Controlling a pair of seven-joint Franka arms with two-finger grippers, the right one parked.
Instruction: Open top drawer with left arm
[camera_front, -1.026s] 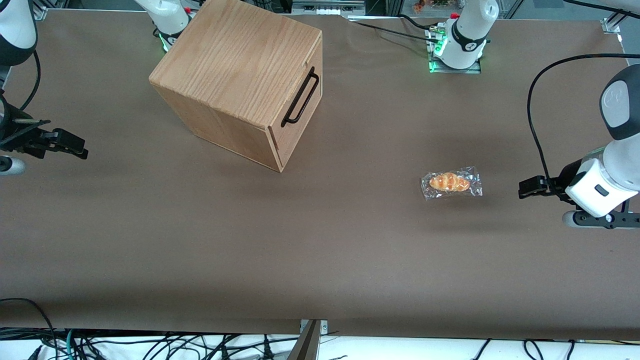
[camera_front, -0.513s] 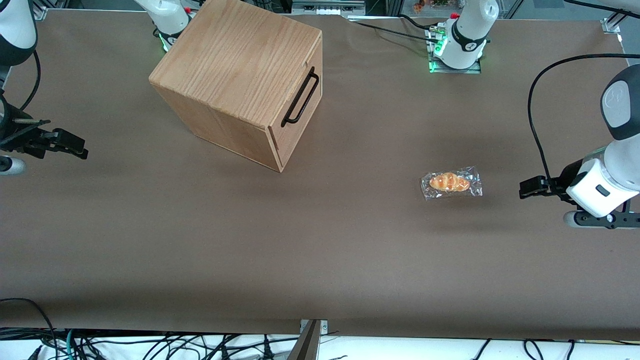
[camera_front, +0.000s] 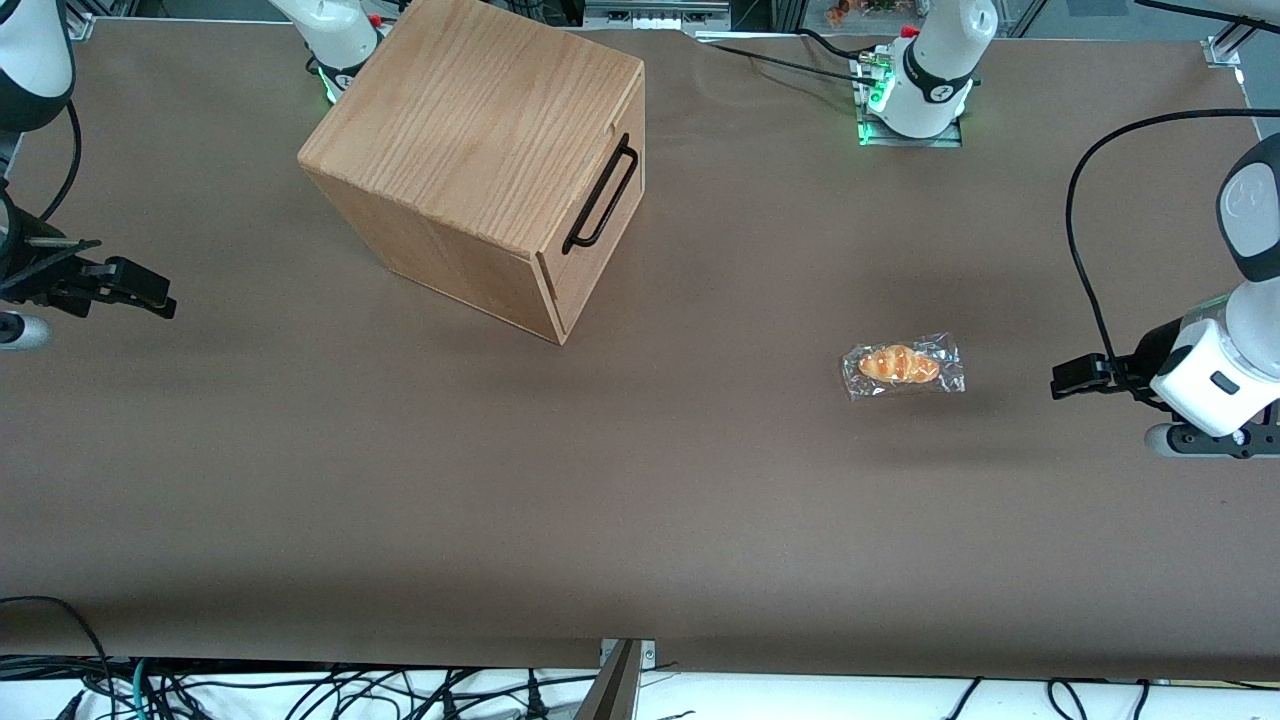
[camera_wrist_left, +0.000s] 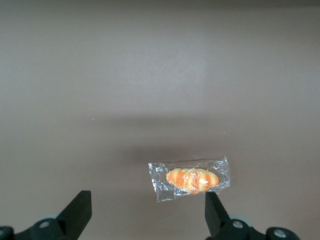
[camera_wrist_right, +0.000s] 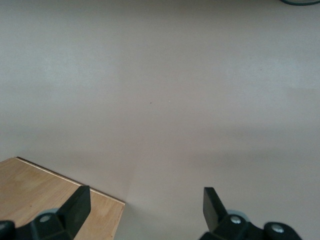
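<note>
I see the top drawer (camera_front: 600, 225) shut in the wooden cabinet (camera_front: 480, 160), its black handle (camera_front: 601, 197) untouched. My left arm (camera_front: 1225, 330) holds its gripper (camera_front: 1062, 380) above the table (camera_front: 640, 480), fingers (camera_wrist_left: 80, 210) spread wide, empty, near the wrapped bread roll (camera_front: 903, 366) (well apart from the cabinet).
</note>
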